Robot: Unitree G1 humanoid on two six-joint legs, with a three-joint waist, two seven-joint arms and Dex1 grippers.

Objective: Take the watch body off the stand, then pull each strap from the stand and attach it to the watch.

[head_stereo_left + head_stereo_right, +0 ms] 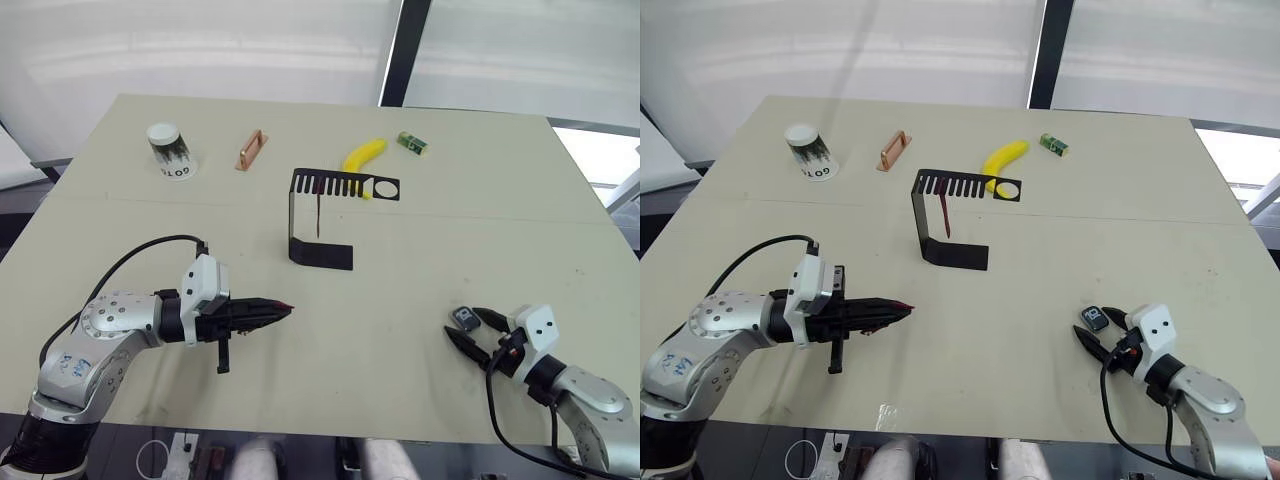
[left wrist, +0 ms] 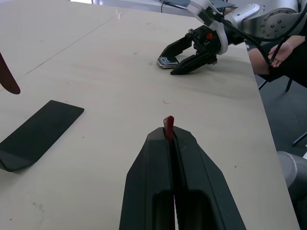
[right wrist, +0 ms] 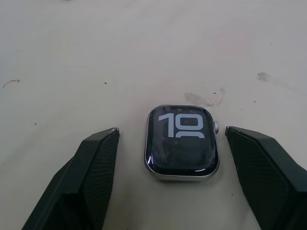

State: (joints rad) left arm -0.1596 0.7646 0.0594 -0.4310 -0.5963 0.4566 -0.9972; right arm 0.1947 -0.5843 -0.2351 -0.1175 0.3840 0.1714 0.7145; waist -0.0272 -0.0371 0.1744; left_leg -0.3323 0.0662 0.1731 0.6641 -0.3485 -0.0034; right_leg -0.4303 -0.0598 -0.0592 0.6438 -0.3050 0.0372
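The watch body (image 3: pixel 182 143) lies flat on the table near the front right, its screen lit. My right gripper (image 3: pixel 172 130) is open, with one finger on each side of the watch and not touching it. My left gripper (image 1: pixel 275 312) is shut on one dark red strap (image 2: pixel 168 123); only the strap's tip sticks out past the fingertips. It hovers low over the table at front left, pointing toward the right gripper (image 2: pixel 175 60). The black stand (image 1: pixel 345 186) sits mid-table, and the other strap (image 1: pixel 317 215) hangs from its slotted top.
Along the far side of the table are a white cup (image 1: pixel 172 150), a copper handle (image 1: pixel 250 150), a banana (image 1: pixel 364 153) behind the stand, and a small green block (image 1: pixel 411 142). A person's hand (image 2: pixel 283 48) shows beyond the table's right edge.
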